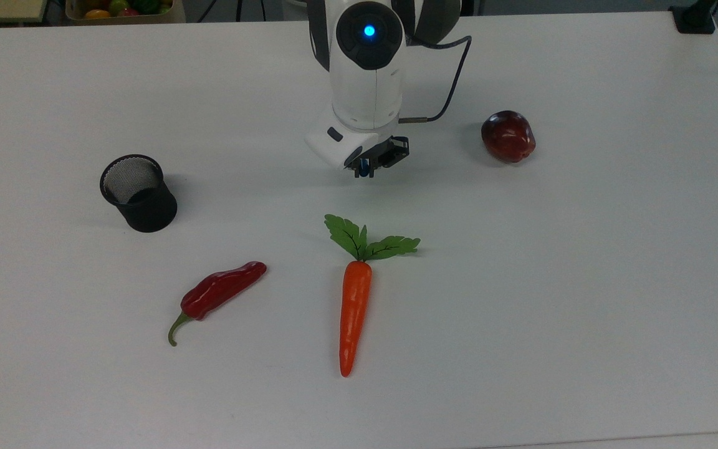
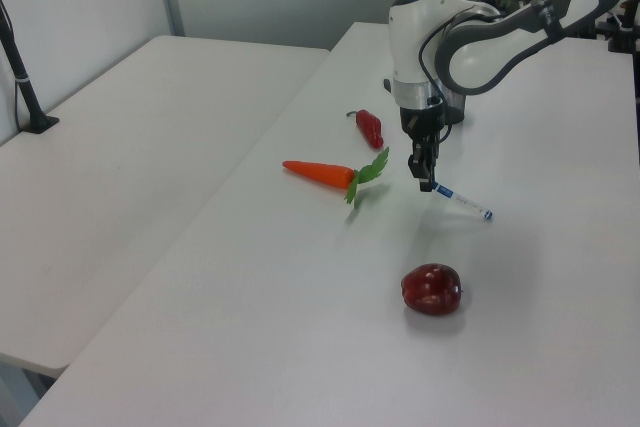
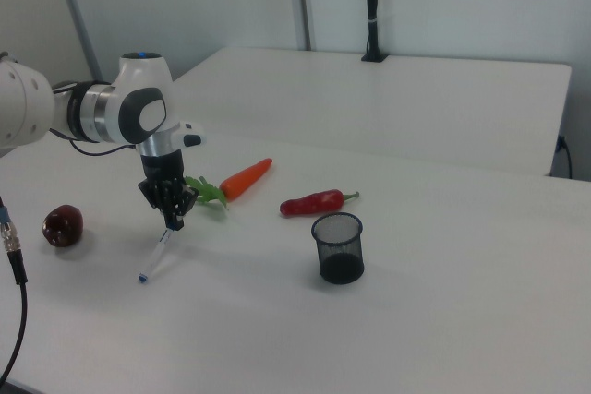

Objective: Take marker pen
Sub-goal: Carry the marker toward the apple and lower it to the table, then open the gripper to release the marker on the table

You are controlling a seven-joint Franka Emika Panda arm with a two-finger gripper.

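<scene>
In the top view, the carrot (image 1: 354, 305) lies nearest on the counter (image 1: 583, 312), the red chili (image 1: 219, 293) at its 9 o'clock. Farther, the gripper (image 1: 365, 168) hangs at the carrot's 12 o'clock, fingers pinching the marker pen (image 2: 458, 201) by one end, slanting down. The mesh cup (image 1: 138, 193) sits at 9 o'clock, the apple (image 1: 508, 136) at 3 o'clock.
</scene>
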